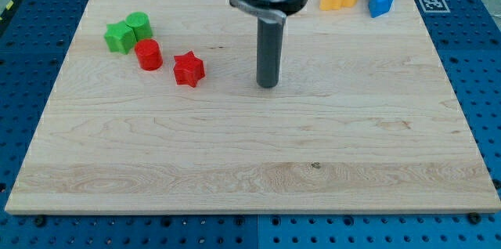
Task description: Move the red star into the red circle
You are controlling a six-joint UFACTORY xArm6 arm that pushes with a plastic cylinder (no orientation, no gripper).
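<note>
Pale wooden board [250, 163] on blue pegboard [477, 61]; my tip [268, 85], a bare rod holding nothing.

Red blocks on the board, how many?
2. The red star sits left of my tip, apart from it. The red cylinder is further left, beside the green blocks. None look hidden.

My tip [268, 85] on the board, right of the red star [189, 69]; red circle [149, 54] just beyond, apart.
</note>
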